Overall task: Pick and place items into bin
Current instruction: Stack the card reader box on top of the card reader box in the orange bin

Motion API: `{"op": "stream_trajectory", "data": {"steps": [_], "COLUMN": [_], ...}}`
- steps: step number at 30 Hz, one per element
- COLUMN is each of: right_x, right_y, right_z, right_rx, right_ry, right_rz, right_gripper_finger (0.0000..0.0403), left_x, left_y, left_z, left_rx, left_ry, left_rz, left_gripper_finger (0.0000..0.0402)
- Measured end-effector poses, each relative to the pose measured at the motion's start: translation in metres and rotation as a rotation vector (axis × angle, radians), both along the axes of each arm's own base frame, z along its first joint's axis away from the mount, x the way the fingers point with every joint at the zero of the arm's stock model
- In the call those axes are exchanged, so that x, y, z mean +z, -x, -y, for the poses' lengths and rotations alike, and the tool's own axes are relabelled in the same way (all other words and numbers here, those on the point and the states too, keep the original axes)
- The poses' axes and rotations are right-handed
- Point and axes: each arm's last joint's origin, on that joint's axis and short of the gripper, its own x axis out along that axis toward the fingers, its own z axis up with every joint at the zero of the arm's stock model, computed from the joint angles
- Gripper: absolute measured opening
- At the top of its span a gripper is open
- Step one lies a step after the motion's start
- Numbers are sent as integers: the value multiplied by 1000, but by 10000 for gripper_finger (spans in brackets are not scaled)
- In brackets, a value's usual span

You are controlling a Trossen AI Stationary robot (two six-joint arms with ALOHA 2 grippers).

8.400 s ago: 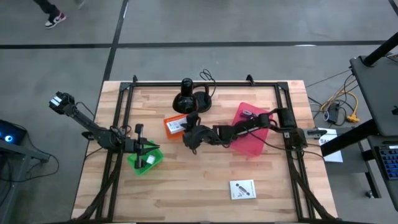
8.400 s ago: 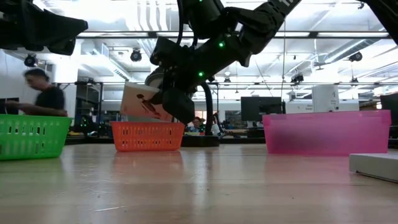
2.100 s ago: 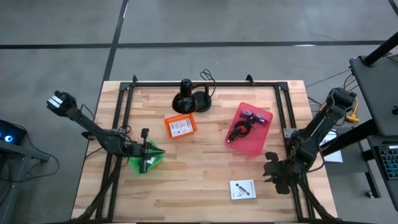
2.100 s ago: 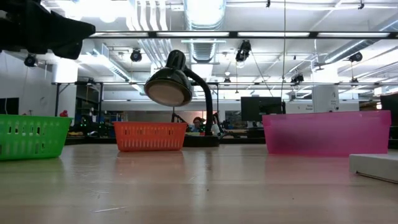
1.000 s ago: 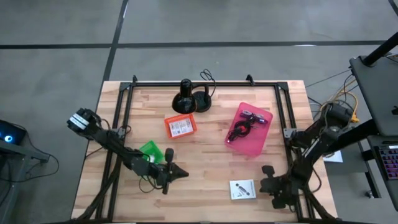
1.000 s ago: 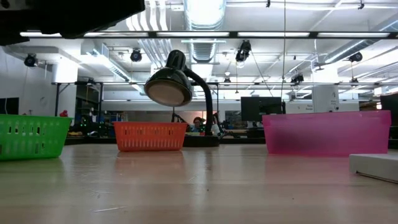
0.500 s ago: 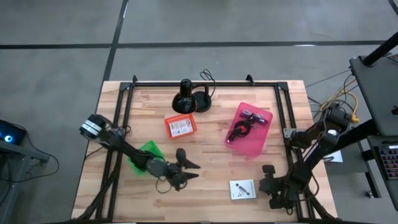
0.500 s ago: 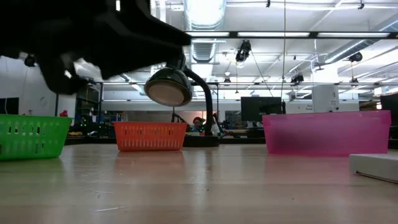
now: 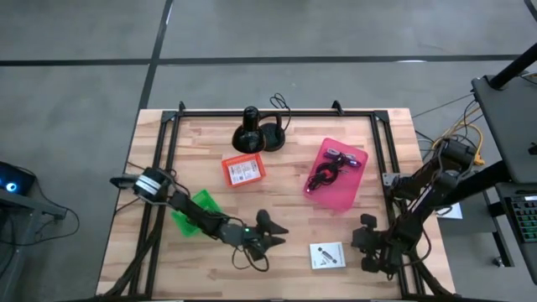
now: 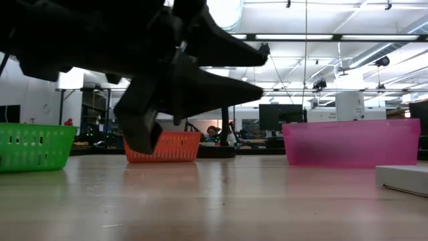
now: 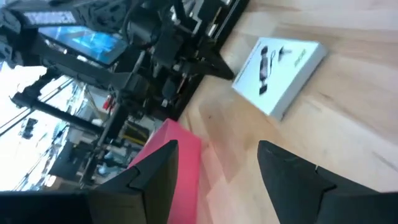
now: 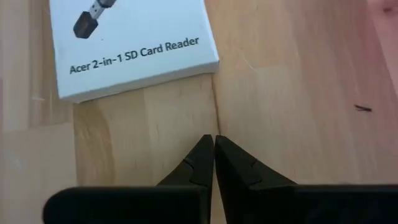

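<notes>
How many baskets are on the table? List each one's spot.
3. Green basket near the left edge, orange basket beside the lamp, pink basket toward the right.

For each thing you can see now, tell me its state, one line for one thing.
left gripper: open, empty, above the bare wood, fingers toward the white box.
right gripper: shut, empty, low beside the white box.
white box: flat on the table, not in any bin.
pink bin: holds a black cable and a purple strap.
orange bin: holds a white card.
green bin: partly hidden by the left arm.
</notes>
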Motion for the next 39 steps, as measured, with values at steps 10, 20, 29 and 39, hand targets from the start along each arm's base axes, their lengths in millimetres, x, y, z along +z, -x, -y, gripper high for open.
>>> {"op": "stream_trajectory", "data": {"steps": [10,20,29,39], "right_x": [9,10,11,15], "right_y": [-1,-1,-3,-8], "right_z": [-1,-1,-5,-12], "right_rx": [-77,-444,-567,-583], "right_ry": [-101,-309,-429,-526], "right_rz": [37,14,16,74], "right_gripper_finger": [9,8,8,8], "left_x": [-8,4,8,6], "left_y": [-24,-29,-31,-39], "left_z": [10,26,40,41], "left_rx": [-67,-108,-174,-247], "left_ry": [-30,-101,-161,-184], "left_rz": [-83,-56,-105,-140], "left_gripper_finger": [205,205,205,205]}}
